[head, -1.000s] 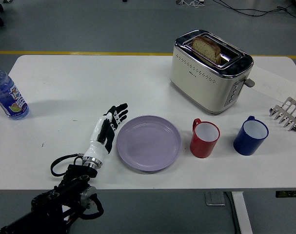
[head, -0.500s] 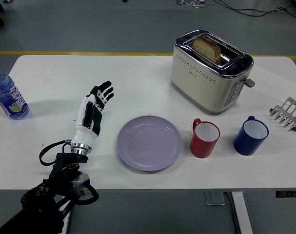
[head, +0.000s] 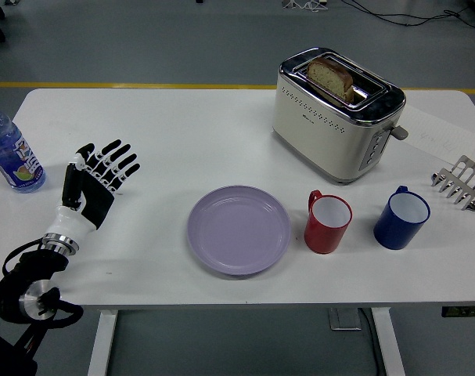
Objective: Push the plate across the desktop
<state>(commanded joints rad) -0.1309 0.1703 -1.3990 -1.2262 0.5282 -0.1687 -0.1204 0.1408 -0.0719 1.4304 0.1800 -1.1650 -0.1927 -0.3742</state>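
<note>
A lilac plate [head: 239, 229] lies flat on the white table [head: 182, 133], near its front edge and just left of a red mug [head: 328, 222]. My left hand [head: 98, 177] hovers over the table's left part, well clear of the plate, with a wide gap of bare table between them. Its black fingers [head: 118, 159] are spread and hold nothing. The right arm does not show.
A blue mug [head: 401, 217] stands right of the red one. Behind them is a cream toaster [head: 336, 114] with a bread slice [head: 332, 77] in its slot. A metal toast rack [head: 461, 182] sits at the right edge, a water bottle [head: 10, 153] at the left edge.
My left hand has drawn back from the plate's left rim and swung leftward, opening its fingers wider. The plate and the mugs have stayed where they were.
</note>
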